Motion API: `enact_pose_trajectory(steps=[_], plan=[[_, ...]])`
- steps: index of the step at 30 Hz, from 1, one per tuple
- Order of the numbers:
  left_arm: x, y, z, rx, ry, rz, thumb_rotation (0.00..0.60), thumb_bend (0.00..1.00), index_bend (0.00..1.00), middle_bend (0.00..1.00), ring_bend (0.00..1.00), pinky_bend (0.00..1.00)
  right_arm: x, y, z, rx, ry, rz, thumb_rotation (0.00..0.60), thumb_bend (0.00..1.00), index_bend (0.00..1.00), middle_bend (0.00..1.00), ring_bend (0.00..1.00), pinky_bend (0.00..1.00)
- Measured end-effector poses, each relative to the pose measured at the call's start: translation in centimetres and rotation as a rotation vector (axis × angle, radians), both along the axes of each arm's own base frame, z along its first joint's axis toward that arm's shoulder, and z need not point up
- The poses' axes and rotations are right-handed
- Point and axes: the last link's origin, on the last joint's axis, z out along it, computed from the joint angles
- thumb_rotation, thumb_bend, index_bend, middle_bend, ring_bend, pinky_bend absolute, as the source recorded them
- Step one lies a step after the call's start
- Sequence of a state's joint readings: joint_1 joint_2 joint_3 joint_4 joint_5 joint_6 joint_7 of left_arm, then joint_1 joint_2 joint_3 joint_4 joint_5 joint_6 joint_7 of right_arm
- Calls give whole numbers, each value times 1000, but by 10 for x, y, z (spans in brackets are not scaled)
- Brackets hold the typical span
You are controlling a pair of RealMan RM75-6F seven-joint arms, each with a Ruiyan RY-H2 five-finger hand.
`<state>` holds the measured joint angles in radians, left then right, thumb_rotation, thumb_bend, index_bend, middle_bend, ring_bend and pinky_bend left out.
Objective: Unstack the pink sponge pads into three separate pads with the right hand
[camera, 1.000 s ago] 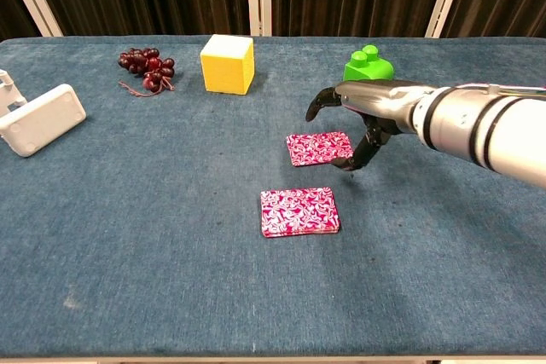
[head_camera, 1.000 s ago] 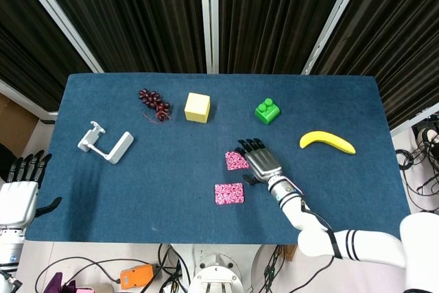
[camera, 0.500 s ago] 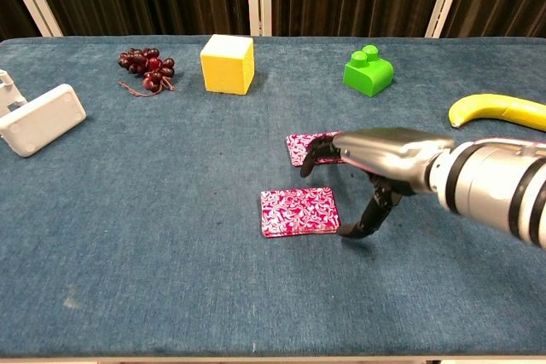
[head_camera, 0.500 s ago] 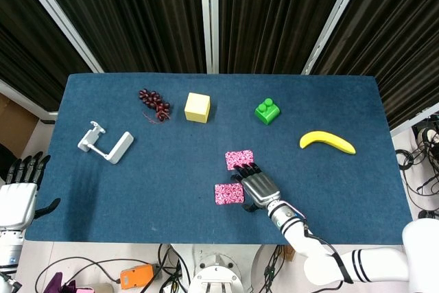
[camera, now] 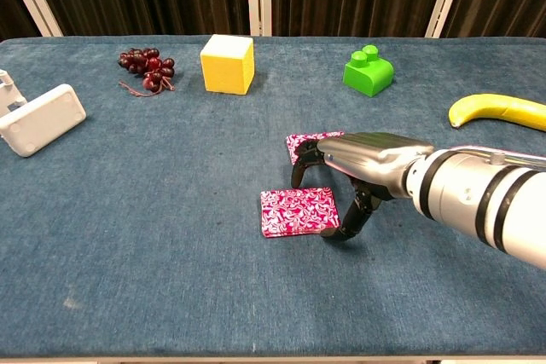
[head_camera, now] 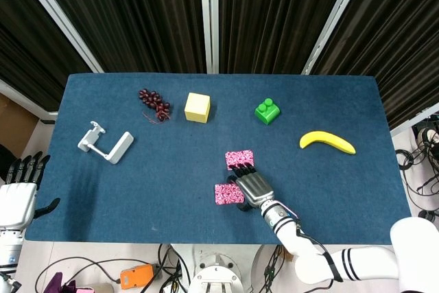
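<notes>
A pink patterned sponge pad stack (camera: 296,210) (head_camera: 224,193) lies flat near the table's front middle. Another single pink pad (camera: 304,144) (head_camera: 239,158) lies just behind it, partly hidden by my hand in the chest view. My right hand (camera: 358,170) (head_camera: 251,186) hovers over the right edge of the front stack, fingers arched down around it, thumb at its right side; it holds nothing that I can see. My left hand (head_camera: 19,190) hangs off the table's left front corner, fingers spread and empty.
Along the far side stand dark grapes (camera: 147,66), a yellow cube (camera: 227,63) and a green toy brick (camera: 368,71). A banana (camera: 497,110) lies at the right. A white clamp-like holder (camera: 38,115) sits at the left.
My right hand has moved from the rear pad toward me and slightly left, and now arches over the front stack's right edge. Both pads lie where they were.
</notes>
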<state>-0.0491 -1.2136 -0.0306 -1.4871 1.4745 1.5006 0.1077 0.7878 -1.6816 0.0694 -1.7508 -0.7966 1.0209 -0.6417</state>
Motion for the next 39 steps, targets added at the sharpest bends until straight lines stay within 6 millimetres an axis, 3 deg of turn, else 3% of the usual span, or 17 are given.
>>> enact_pose_trajectory(steps=[13,23,32,39], plan=[[-2,-1,0,0,-1,6,600,123,0,0,0,0,7,-3,-9,-1,0,-8,600,414,397,102,0,0],[-4,-3,0,6,-7,7,600,123,0,0,0,0,8,-1,-3,-16,-26,3,600,494,472,103,0,0],[-2,-1,0,7,-13,-6,600,123,0,0,0,0,-8,-3,39,-93,-59,3,600,497,473,103,0,0],[1,3,-4,-2,-20,-18,600,123,0,0,0,0,-57,-5,89,-190,-27,-83,600,497,473,103,0,0]])
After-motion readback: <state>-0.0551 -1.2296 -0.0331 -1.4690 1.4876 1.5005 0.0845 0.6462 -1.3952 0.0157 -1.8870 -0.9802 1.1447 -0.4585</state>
